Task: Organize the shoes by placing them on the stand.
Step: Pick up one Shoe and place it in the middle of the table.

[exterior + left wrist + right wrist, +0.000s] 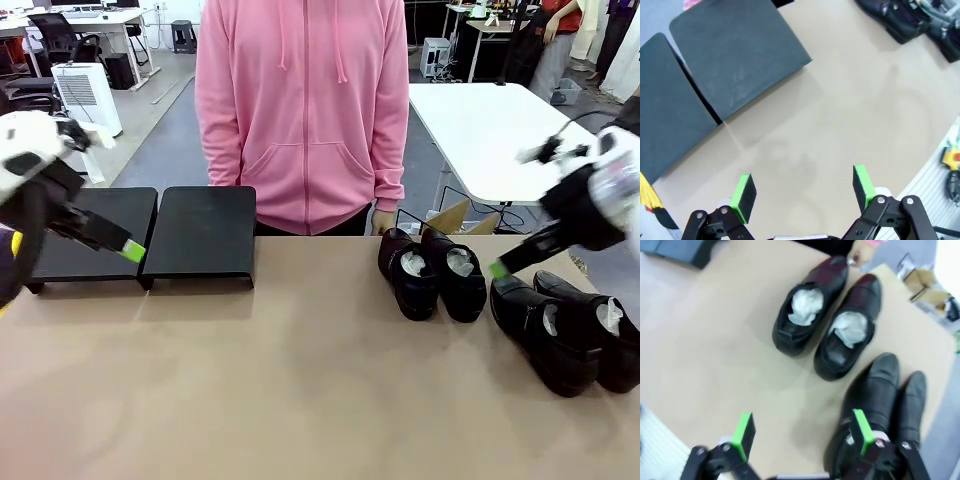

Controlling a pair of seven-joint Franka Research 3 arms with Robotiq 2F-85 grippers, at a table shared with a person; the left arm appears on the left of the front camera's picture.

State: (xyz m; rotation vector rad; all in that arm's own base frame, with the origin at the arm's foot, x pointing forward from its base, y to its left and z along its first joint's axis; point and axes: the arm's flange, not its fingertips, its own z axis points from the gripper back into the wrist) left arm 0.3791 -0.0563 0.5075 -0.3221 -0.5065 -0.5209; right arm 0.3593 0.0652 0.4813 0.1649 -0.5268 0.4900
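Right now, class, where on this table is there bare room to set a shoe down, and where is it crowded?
Both sections of the stand are bare. The table is free between the stand and the shoes, and along the near edge. The right side is crowded: four shoes in two pairs.

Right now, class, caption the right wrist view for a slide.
Open right gripper hovers above four black shoes on the tan table.

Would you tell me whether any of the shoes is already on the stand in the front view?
No, all four black dress shoes sit on the tan table, well apart from the black stand.
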